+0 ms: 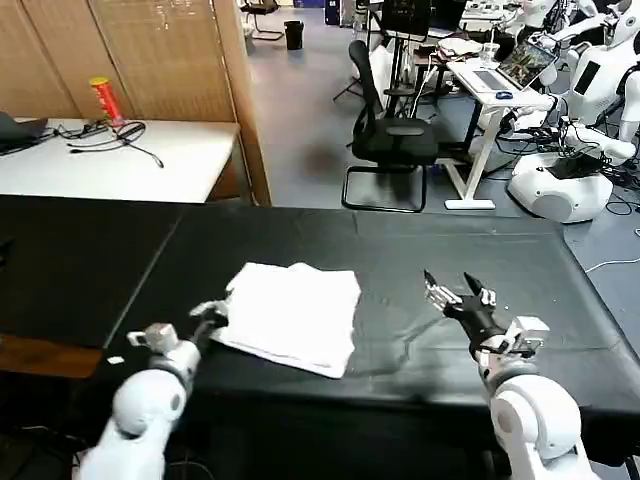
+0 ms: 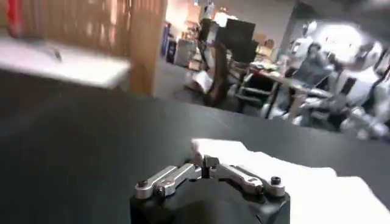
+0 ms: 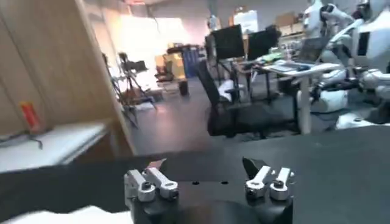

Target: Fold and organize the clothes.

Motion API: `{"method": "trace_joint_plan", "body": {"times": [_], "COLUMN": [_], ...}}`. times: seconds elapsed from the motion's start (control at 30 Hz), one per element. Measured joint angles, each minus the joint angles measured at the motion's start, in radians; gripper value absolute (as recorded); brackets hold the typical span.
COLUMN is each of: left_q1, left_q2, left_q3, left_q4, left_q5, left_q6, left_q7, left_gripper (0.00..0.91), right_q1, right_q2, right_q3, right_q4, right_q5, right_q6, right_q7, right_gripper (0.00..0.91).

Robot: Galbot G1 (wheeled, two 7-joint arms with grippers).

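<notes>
A white T-shirt (image 1: 295, 312) lies folded into a rough rectangle on the black table (image 1: 420, 240), plain side up, left of the middle. At its left edge sits my left gripper (image 1: 212, 318), its fingertips pinched together on the near corner of the T-shirt (image 2: 286, 176). The left wrist view shows that gripper (image 2: 204, 162) with its fingers meeting right at the cloth's edge. My right gripper (image 1: 452, 288) hovers over bare table to the right of the shirt, open and holding nothing. Its wrist view shows the right gripper (image 3: 204, 167) spread wide, with a strip of the T-shirt (image 3: 67, 216) off to one side.
Behind the black table stands a white table (image 1: 120, 160) with black cables and a red can (image 1: 103, 100), beside a wooden partition (image 1: 245, 100). An office chair (image 1: 385, 135) and other robots (image 1: 565, 170) stand farther back. A brown board (image 1: 35, 355) lies at the front left edge.
</notes>
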Motion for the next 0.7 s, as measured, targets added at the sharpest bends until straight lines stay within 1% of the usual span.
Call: {"method": "trace_joint_plan", "body": {"times": [0.23,0.43,0.57,0.7], "left_q1": [0.040,0.078,0.089,0.078], "left_q2": [0.191,0.355,0.402,0.396], "left_q3": [-0.096,-0.211,-0.256,-0.232], "left_q4": [-0.018,-0.056,-0.128,-0.236], "left_q5": [0.016,-0.021,-0.037,-0.030], "left_q6": [-0.025,-0.014,0.024,0.052], "left_q7": [0.002,-0.016,-0.067,-0.122], "left_gripper": [0.000,0.000,0.000,0.000], "right_q1": [0.005,0.008,0.003,-0.012], "right_q2": [0.007,0.016,0.024,0.028], "right_q3": [-0.010,-0.016,-0.018,-0.017], "right_q4": [-0.023,-0.042,-0.047,-0.043], "right_q5": [-0.006,-0.006,-0.014,-0.033], "right_q6": [0.000,0.006,0.009,0.011], "right_q7": [-0.003,-0.005,-0.006,-0.007], "right_gripper": [0.878,0.878,0.878,0.878]}}
